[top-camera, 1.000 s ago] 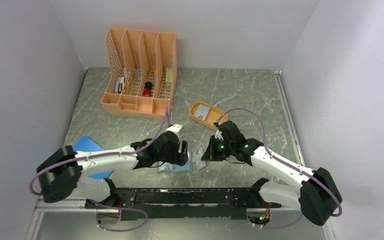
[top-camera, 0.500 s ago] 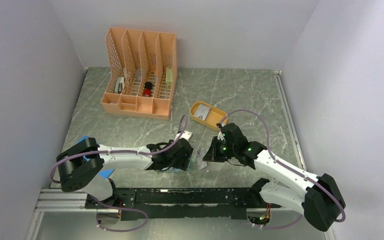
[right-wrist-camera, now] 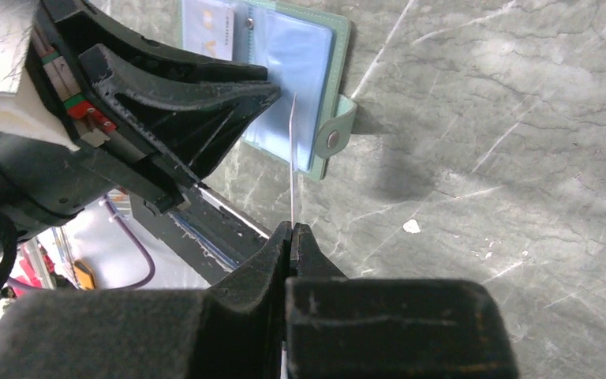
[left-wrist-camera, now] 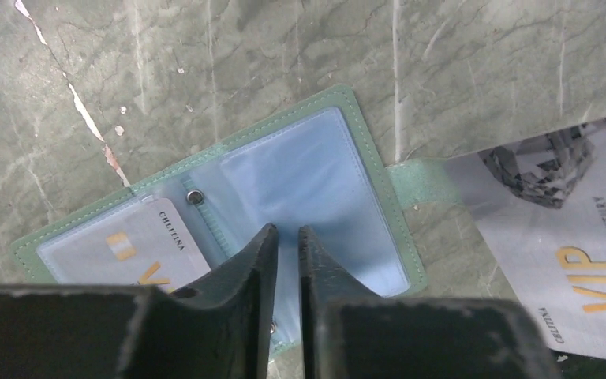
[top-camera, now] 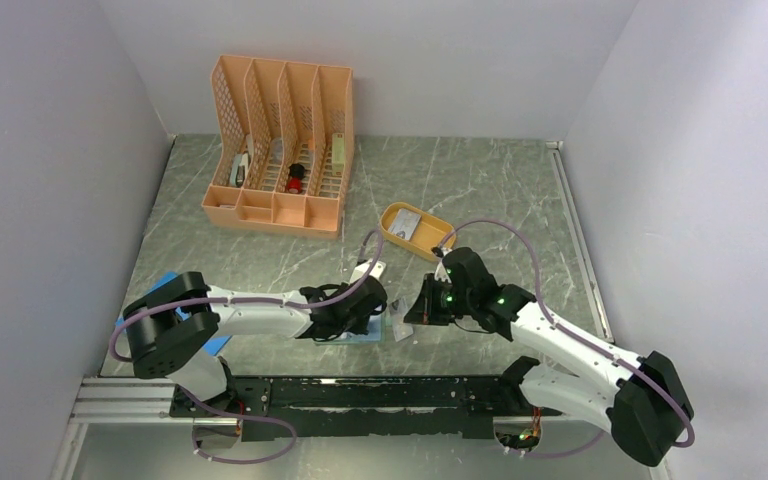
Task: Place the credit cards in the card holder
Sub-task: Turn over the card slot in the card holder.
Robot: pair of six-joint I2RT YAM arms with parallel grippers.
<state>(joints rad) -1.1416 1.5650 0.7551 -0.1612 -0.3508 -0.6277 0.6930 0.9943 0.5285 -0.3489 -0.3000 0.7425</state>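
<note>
Card holder — beneath left claw, perhaps touching

Plain pale walls close in on three sides — back, left and right — evenly lit, with soft shadows. The desk is marbled grey-green with thin pale veins; a metal rail runs along its near edge.

Our right pincer is clamped on a thin white card, seen edge-on, with its far end over the edge of the open pale teal folding card holder. The holder lies flat on the grey-green marble table. From the left, the black left pincer points its tips at the clear pockets, just beside the card.
</note>
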